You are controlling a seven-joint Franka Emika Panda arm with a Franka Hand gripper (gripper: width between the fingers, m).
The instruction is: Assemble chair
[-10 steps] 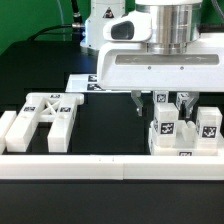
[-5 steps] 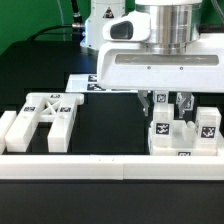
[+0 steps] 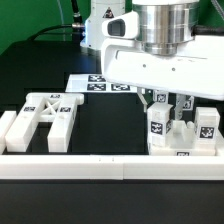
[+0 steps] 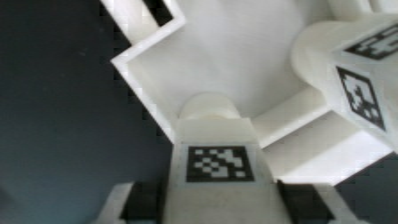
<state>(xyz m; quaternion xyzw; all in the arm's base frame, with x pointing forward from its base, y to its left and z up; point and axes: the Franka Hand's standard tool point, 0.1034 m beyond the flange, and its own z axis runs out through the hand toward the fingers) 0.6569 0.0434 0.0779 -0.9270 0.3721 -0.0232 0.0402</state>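
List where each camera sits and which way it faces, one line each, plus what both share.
Exterior view: off the robot, low outside the border rail, facing the arm and gripper.
Wrist view: on the wrist, looking down onto the tagged chair part between the gripper's tips.
Shared: that tagged chair part and the gripper.

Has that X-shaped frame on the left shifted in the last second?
No. The X frame lies in the same spot beside the rail.

Arm (image 3: 160, 30) hangs straight down, wrist vertical — fingers (image 3: 147, 99) close together.
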